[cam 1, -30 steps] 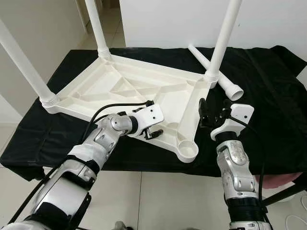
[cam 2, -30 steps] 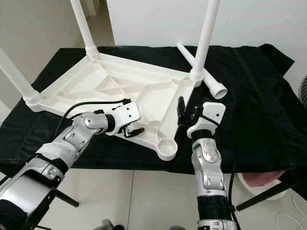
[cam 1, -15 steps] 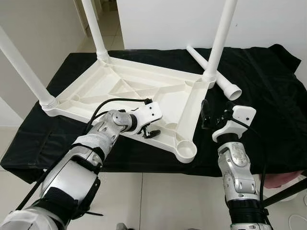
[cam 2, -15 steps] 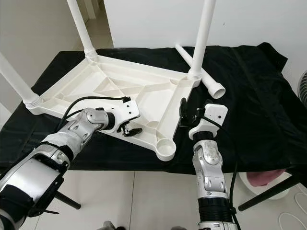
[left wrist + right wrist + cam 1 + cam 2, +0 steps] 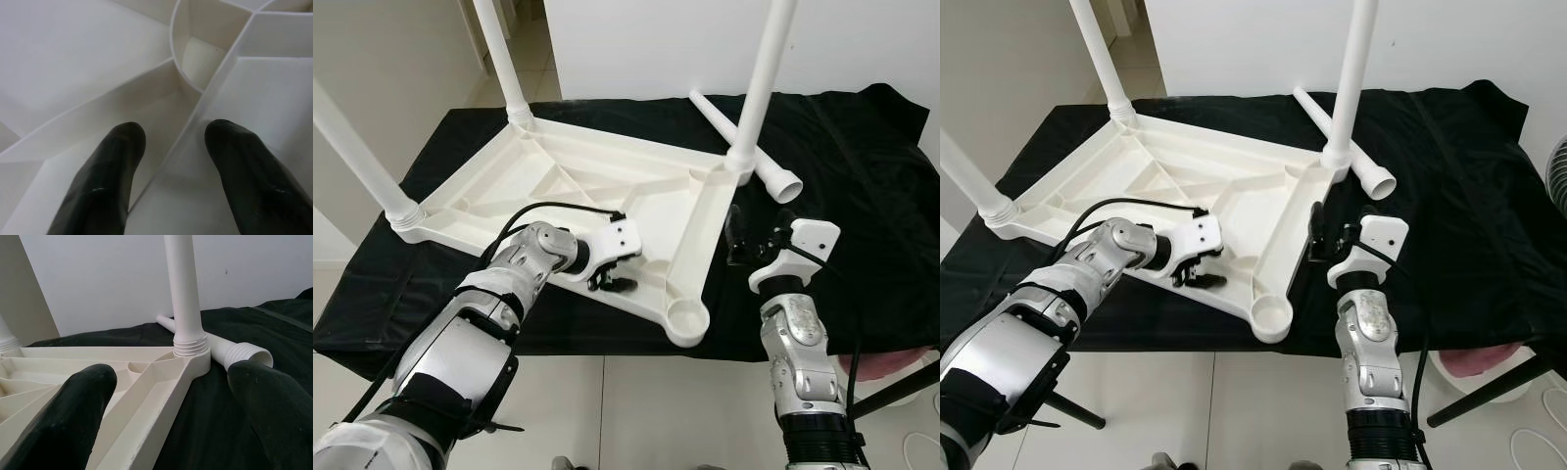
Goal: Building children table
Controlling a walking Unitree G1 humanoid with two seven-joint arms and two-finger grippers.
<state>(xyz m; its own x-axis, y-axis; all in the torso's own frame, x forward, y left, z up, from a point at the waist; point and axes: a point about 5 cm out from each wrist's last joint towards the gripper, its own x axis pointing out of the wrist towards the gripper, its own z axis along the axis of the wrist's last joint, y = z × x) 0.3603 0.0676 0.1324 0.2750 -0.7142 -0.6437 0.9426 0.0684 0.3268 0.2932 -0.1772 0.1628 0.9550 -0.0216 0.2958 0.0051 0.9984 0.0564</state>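
Three legs screwed into upturned tabletop (image 5: 558, 186); near socket (image 5: 686, 322) empty. Left gripper (image 5: 612, 282) spread astride rib; right gripper (image 5: 744, 245) spread, unladen.

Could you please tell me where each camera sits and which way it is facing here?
Head stereo views: high, looking down at the upturned tabletop; both silver arms show.
Left wrist view: along the open left gripper, astride a tabletop rib.
Right wrist view: along the open right gripper, level with the cloth, toward the loose leg.
Shared: eye and right wrist views both show that loose leg.
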